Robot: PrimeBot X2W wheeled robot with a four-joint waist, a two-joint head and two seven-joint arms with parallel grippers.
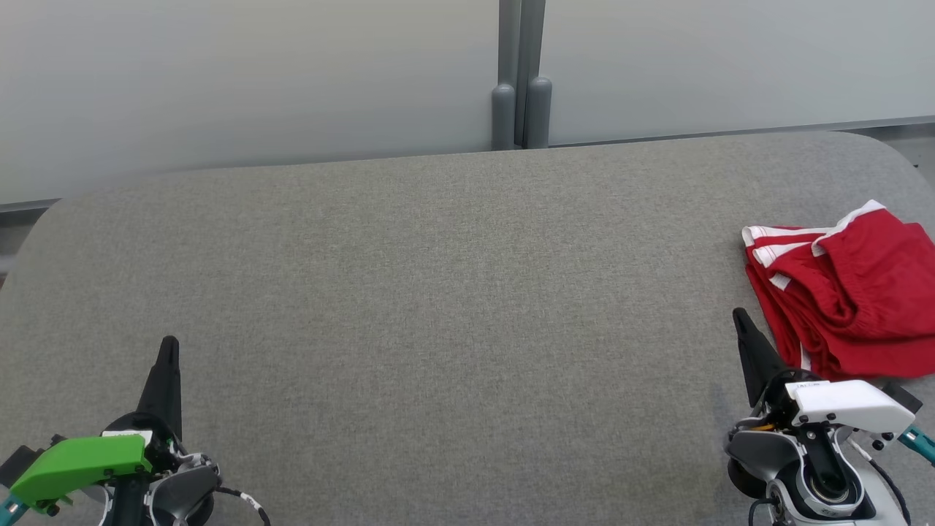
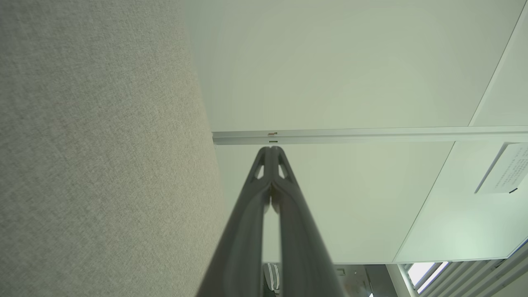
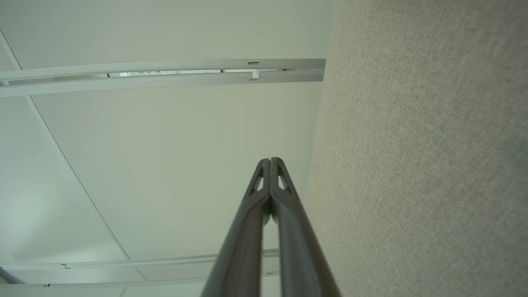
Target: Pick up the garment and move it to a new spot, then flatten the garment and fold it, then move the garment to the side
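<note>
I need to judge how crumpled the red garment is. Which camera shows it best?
The head view: the garment lies folded on the table's right side, near the right gripper, partly cut off by the frame edge. Both wrist views face the table and wall panels instead.

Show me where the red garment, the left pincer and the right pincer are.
red garment (image 1: 855, 292): head view, middle of the cloth.
left pincer (image 1: 169, 343): head view, closed tips.
right pincer (image 1: 739, 315): head view, closed tips.

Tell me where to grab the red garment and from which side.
Probably grip the raised fold in the middle of the garment, coming down from above with the right gripper, which sits beside its left edge. The cloth lies folded on the table, so flat edges offer little to pinch.
</note>
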